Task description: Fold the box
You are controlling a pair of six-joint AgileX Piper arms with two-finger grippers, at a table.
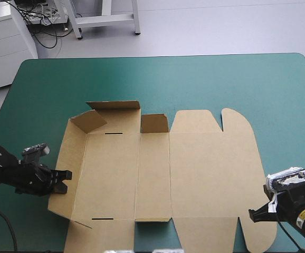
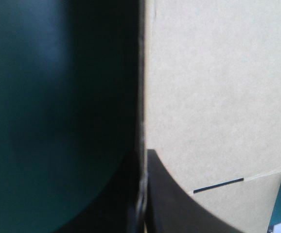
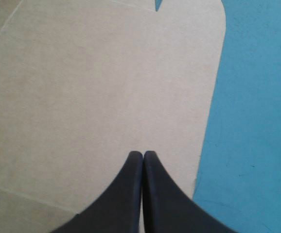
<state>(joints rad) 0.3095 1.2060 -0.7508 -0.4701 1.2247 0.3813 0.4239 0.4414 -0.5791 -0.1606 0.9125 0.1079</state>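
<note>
left fingers (image 2: 172, 211) pinched on the left edge of the box (image 1: 194, 174) | right fingers (image 3: 131, 194) pressed together, held over its right end | box laid open on the teal-green surface (image 1: 194, 79), long axis left-right, rounded lid end pointed right

High cam: I look forward and down from above and behind, most of the table (image 1: 221, 84) in frame | left wrist cam: very close, sighting along the left edge of the box (image 1: 194, 174) | right wrist cam: close over its right flap | both patches also lie in the high view
</note>
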